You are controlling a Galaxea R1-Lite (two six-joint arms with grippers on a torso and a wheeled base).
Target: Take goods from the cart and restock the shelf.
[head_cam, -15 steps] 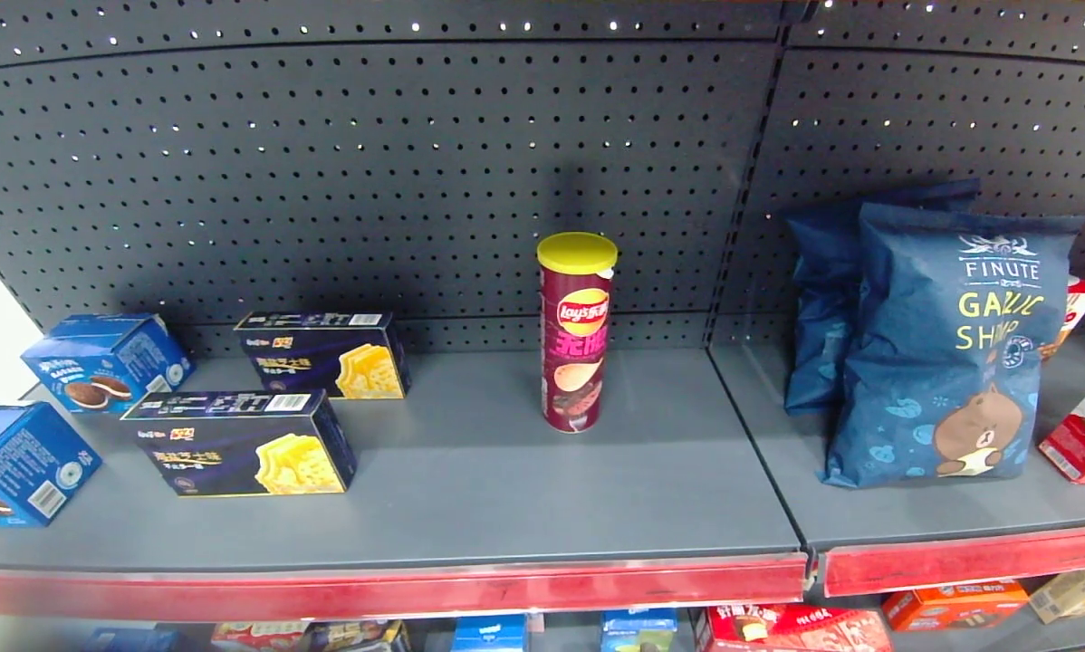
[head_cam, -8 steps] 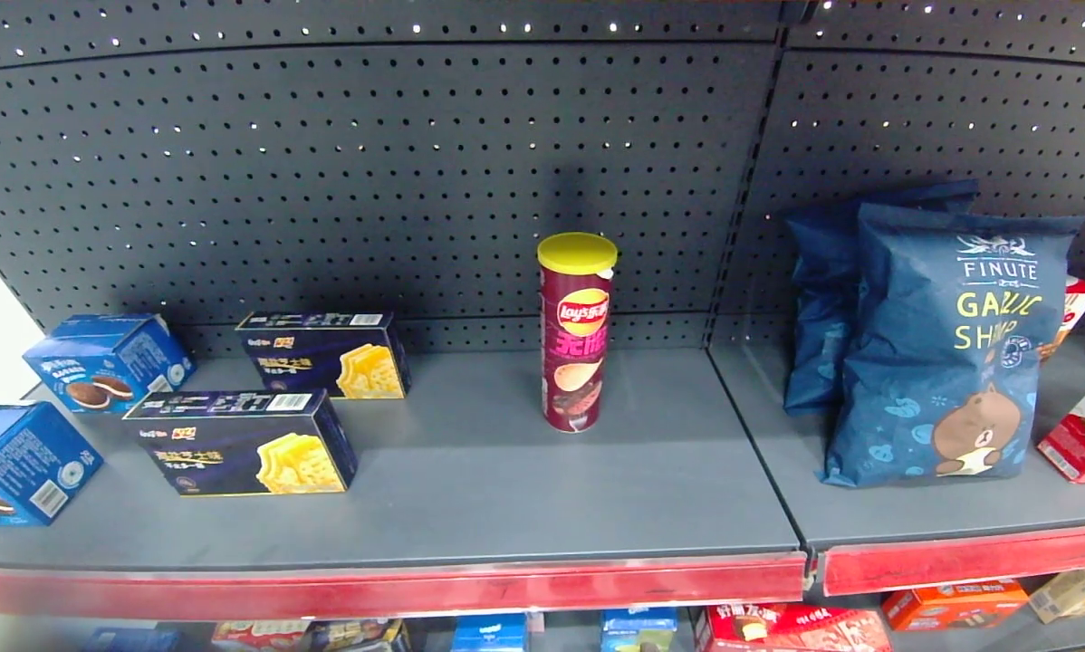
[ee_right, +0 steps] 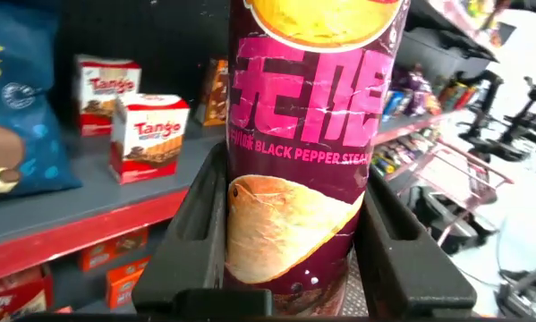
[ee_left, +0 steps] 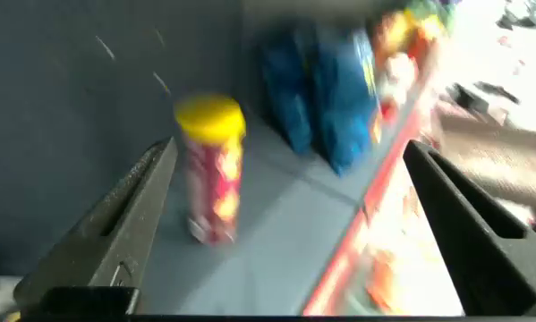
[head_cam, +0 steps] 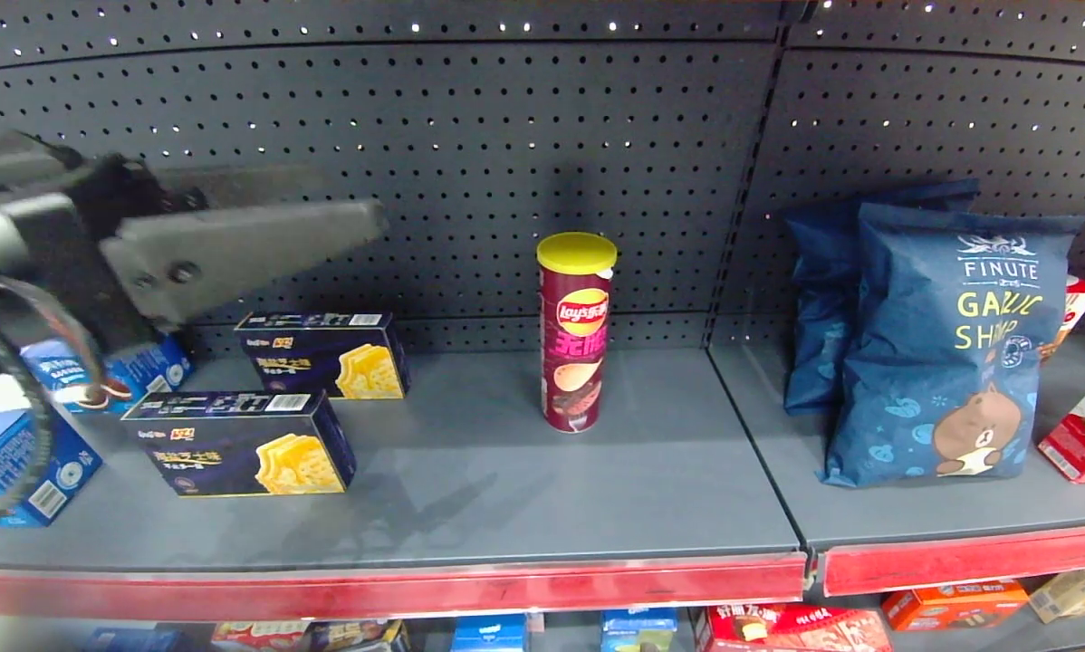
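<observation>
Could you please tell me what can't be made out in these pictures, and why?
Head view: the blue cookie boxes are partly hidden behind the left gripper.
Left wrist view: blur makes the standing chip can's print unreadable.
Right wrist view: the held chip can, clamped in the right gripper, has its lid cut off by the edge.

Maroon chip can (head_cam: 576, 344) with yellow lid (head_cam: 577, 252); dark-blue bags (head_cam: 941, 353).

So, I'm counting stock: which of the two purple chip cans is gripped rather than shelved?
The chip can clamped in the right gripper. The other, the yellow-lidded chip can, stands upright and untouched on the grey shelf.
</observation>
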